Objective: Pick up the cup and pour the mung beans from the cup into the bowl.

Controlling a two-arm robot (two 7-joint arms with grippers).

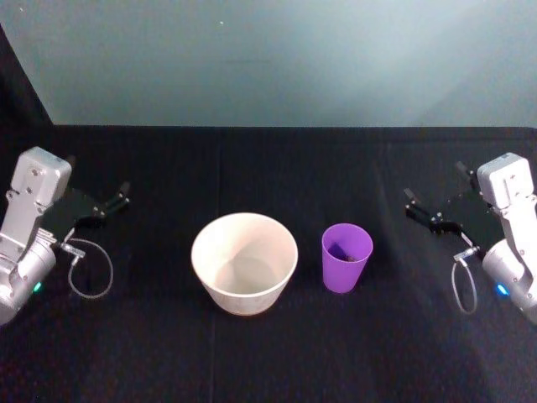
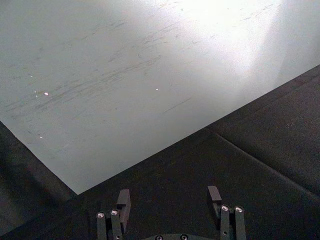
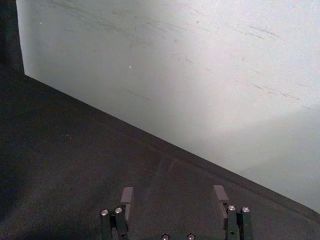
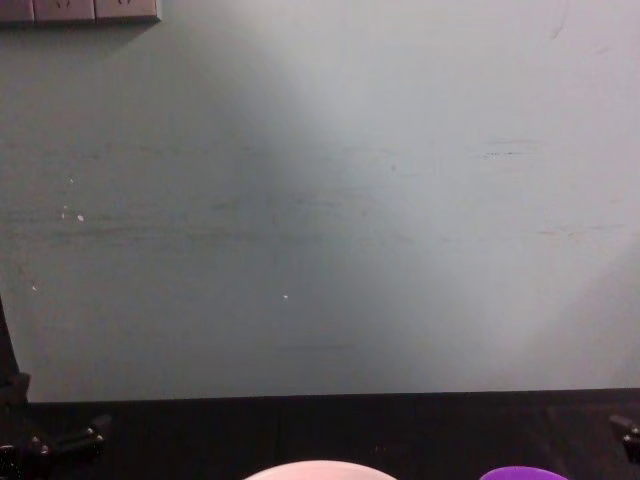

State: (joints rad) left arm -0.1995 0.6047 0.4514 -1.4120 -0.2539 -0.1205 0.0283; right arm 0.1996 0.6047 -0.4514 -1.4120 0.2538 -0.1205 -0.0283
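Barely beginning: hovering the left gripper (image 2: 169, 196) and right gripper (image 3: 174, 194) at opposite sides of the table (image 1: 268, 361), jaws open and empty, leaving the purple cup (image 1: 346, 256) unlifted, upright just right of the empty bowl (image 1: 243, 295).

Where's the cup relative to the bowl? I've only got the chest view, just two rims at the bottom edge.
Observer: In the head view the cup stands upright to the right of the bowl, with a gap between them.
Operator: Anything in the bowl?
Observer: It looks empty. The cup has dark contents at its bottom.
Operator: Grippers?
Observer: Both are open. The left gripper is far left of the bowl and the right gripper is right of the cup. Neither is touching anything.
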